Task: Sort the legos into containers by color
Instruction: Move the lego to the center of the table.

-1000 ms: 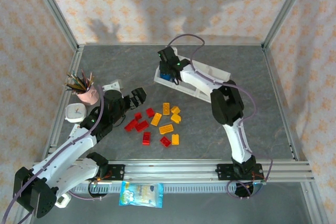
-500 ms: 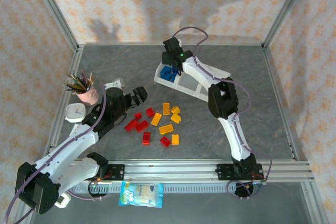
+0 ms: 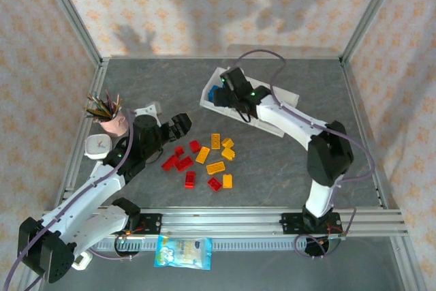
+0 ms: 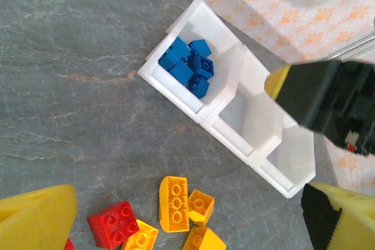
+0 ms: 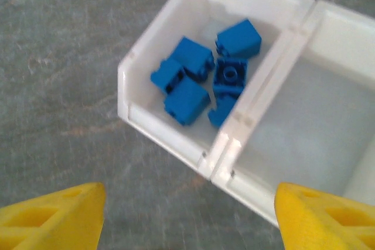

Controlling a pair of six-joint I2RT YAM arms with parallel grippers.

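Top external view, nearest edge first: a blue-and-white snack packet (image 3: 182, 251) lies in front of the arm bases. It carries a dark printed patch, but the lettering is too small to read.

Beyond the bases, on the grey table (image 3: 286, 175), the unsorted pile lies loose. It has about six red legos (image 3: 184, 163) and about six yellow-orange legos (image 3: 215, 167), mixed together and well apart from any compartment.

Just past the pile, on its left, the left gripper (image 3: 178, 125) hangs well above the table. The left wrist view shows its yellow fingers (image 4: 35, 218) spread wide with nothing between them, and red and yellow bricks on the table below. Beside that arm stand a small white clock (image 3: 99, 145), its dial too small to read, and a pink cup (image 3: 116, 122) of pencils.

Farthest back lies the tray (image 5: 158, 130). About six blue legos (image 5: 187, 100) sit heaped in its end compartment, and the other two compartments look bare. The right gripper (image 5: 190, 191) hovers over that end with its jaws wide apart, holding nothing.

No blue brick shows on the table, so I judge blue finished, which puts the job roughly a third done. Red and yellow-orange are untouched. I can read no brand or label on the tray or the bricks.
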